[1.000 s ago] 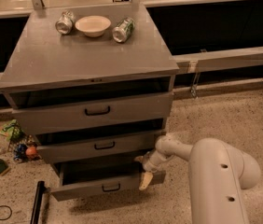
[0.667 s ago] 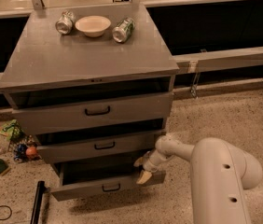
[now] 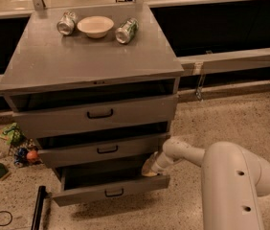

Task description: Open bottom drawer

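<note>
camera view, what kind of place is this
Probably a lab or workshop-style test space, not a home: a grey cabinet stands on a speckled hard floor, with loose clutter lying beside it. The gripper sits at the right end of the partly open bottom drawer.

**Warm, dim light falling from above**

You are viewing under yellowish overhead light. The gripper (image 3: 150, 169) is sitting at the right end of the bottom drawer (image 3: 108, 191). Well above it the cabinet top (image 3: 92, 56) is glaring softly. Left of it the drawer's inside is lying in deep shadow, and more shadow is pooling on the floor (image 3: 221, 123) below.
</note>
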`<state>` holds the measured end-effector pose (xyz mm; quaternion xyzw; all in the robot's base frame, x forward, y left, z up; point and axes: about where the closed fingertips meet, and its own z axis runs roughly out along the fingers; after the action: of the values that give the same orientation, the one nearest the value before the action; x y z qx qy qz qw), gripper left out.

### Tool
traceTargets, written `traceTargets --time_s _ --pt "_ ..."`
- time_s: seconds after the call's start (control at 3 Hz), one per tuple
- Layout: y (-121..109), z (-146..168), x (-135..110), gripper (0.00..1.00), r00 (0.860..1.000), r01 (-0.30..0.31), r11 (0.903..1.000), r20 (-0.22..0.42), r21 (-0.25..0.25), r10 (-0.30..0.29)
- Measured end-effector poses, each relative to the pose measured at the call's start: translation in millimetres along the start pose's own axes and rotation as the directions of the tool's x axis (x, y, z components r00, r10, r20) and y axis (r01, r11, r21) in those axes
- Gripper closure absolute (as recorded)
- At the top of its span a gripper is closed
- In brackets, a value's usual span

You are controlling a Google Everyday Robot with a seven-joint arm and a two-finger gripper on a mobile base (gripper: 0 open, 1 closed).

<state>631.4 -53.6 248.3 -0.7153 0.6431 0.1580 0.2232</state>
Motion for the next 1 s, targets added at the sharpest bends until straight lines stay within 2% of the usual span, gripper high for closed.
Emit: traceTargets --time_s 0.33,0.67,1.0 --pt "-18 17 11 1.0 0.999 0.034 0.998 0.012 0.053 -0.035" --pt "-35 34 18 1.0 0.997 0.069 0.9943 0.018 0.082 -0.07" --pt "-43 46 27 1.0 0.998 0.059 0.9942 0.022 0.09 -0.061"
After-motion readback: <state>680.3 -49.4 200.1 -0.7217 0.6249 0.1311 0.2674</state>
